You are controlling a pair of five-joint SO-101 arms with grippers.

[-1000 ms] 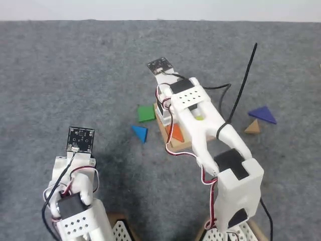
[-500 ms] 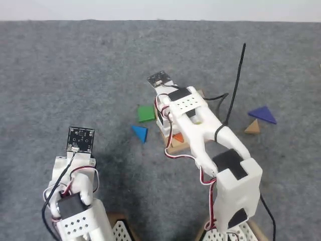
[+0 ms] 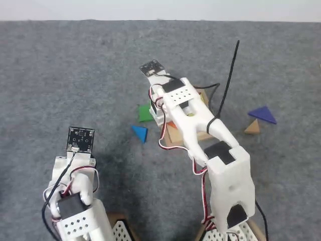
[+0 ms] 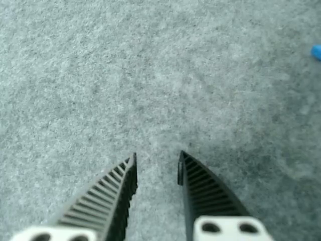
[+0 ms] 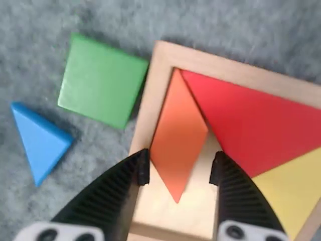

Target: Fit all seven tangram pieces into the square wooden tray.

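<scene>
Right arm swung left | right hand spread | orange piece between its fingers, inside tray

Robotics lab setup, grey felt-covered table, bare-wired white arm, plain pale wall.

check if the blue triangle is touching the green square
Apart. The right wrist view shows a strip of grey carpet plainly separating the blue triangle from the green square.
</scene>
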